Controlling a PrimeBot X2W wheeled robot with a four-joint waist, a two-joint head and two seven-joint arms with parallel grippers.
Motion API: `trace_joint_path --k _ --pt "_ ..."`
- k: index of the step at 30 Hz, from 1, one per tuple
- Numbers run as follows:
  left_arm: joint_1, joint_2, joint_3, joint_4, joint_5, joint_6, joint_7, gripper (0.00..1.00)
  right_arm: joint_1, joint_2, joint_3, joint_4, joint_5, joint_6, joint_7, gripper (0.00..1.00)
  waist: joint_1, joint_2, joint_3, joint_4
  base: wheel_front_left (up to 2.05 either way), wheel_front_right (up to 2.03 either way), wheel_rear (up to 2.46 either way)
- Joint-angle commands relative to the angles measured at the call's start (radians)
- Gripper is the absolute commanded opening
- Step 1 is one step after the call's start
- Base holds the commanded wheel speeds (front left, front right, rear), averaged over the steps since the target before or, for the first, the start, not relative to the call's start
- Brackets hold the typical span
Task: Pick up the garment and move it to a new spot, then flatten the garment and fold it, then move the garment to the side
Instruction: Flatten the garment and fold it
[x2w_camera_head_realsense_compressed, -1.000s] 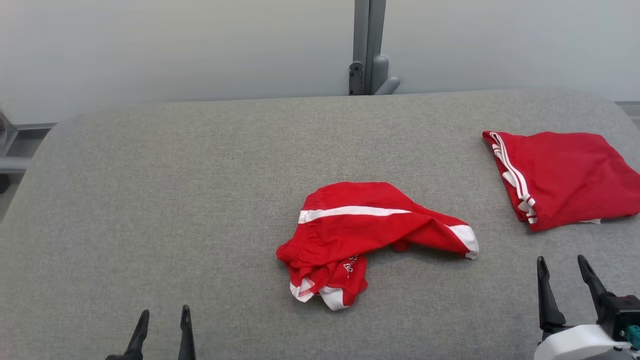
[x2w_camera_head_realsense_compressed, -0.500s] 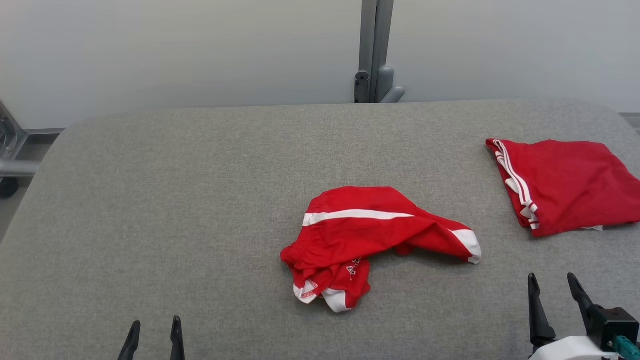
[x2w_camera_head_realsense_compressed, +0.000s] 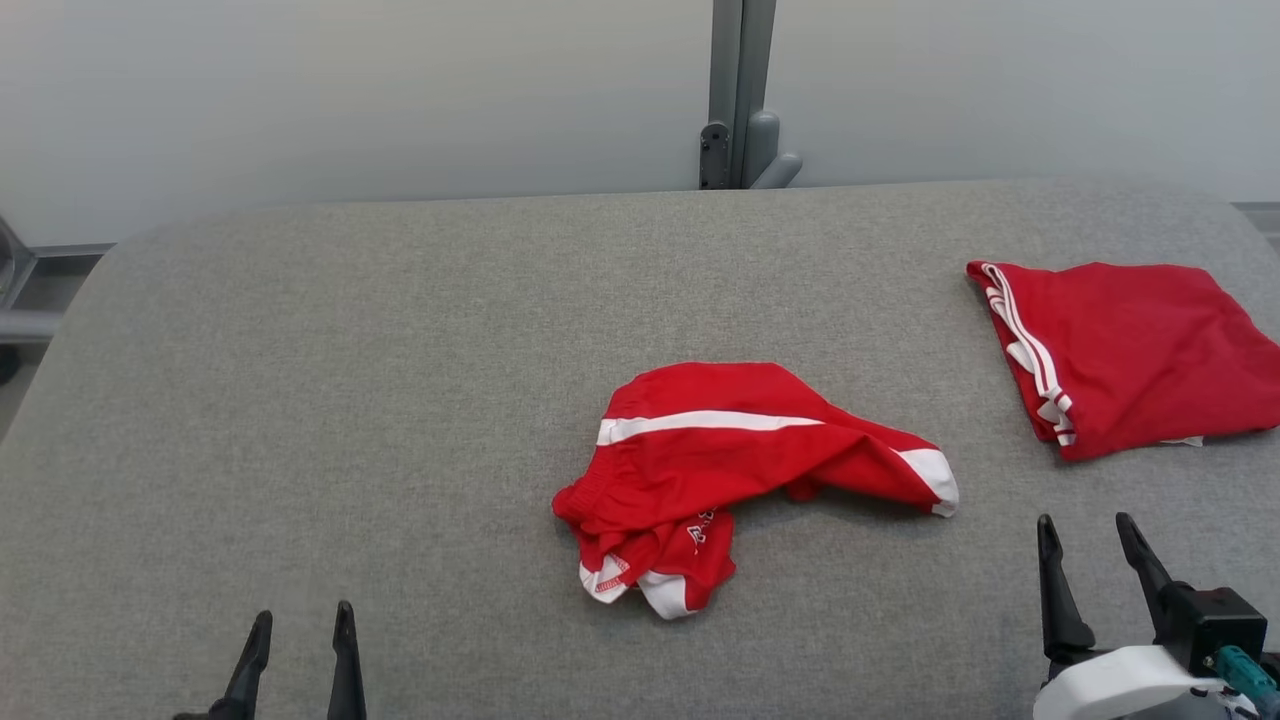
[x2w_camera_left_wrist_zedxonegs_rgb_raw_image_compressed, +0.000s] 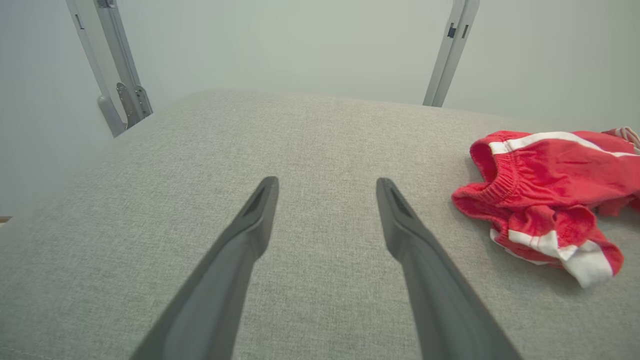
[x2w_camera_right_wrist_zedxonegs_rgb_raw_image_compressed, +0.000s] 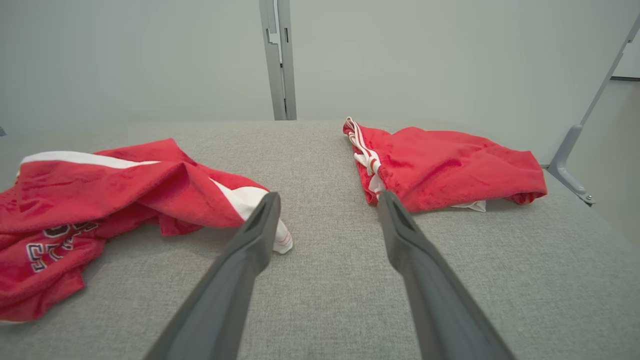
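Since pickup has not begun, the left pincer (x2w_camera_head_realsense_compressed: 303, 612) and right pincer (x2w_camera_head_realsense_compressed: 1085, 520) hover wide and empty, nearer than the crumpled garment (x2w_camera_head_realsense_compressed: 720, 450).

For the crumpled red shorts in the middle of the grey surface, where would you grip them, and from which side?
Probably at both ends of the crumpled red shorts: the gathered waistband, bunched up on the robot's left, taken by the open left gripper from that side; the white-trimmed leg hem, jutting right, by the open right gripper.
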Motion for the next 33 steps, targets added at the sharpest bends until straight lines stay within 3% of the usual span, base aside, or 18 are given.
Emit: trace_joint_path --k 1,8,13,21,25,27,33 --pt "-0.032 -0.001 0.000 0.000 -0.007 -0.008 -0.003 1.00 -0.021 -0.007 0.001 -0.008 0.009 -0.001 -0.003 1.00 0.0000 0.0000 0.011 -0.002 0.00 0.00 0.00" --pt "-0.186 -0.004 -0.083 0.063 -0.027 -0.020 -0.003 1.00 -0.066 -0.020 0.030 -0.025 0.015 -0.001 -0.003 1.00 0.0000 0.0000 0.065 -0.004 0.00 0.00 0.00" --pt "-0.378 -0.005 -0.221 0.204 -0.084 -0.025 0.009 1.00 -0.111 -0.022 0.057 -0.041 0.018 -0.001 -0.003 1.00 0.0000 0.0000 0.130 -0.029 0.00 0.00 0.00" --pt "-0.621 0.004 -0.401 0.413 -0.333 -0.025 0.133 1.00 -0.159 -0.021 0.070 -0.059 0.025 -0.001 -0.003 1.00 0.0000 0.0000 0.206 -0.123 0.00 0.00 0.00" --pt "-0.681 0.023 -0.436 0.485 -0.440 -0.025 0.180 1.00 -0.158 -0.015 0.067 -0.060 0.027 -0.001 -0.003 1.00 0.0000 0.0000 0.209 -0.157 0.00 0.00 0.00" --pt "-0.707 0.058 -0.456 0.522 -0.426 -0.025 0.180 1.00 -0.151 -0.014 0.067 -0.059 0.027 -0.001 -0.003 1.00 0.0000 0.0000 0.206 -0.166 0.00 0.00 0.00" --pt "-0.719 0.060 -0.481 0.614 -0.465 -0.025 0.211 1.00 -0.141 -0.008 0.061 -0.055 0.027 -0.001 -0.003 1.00 0.0000 0.0000 0.190 -0.177 0.00 0.00 0.00"
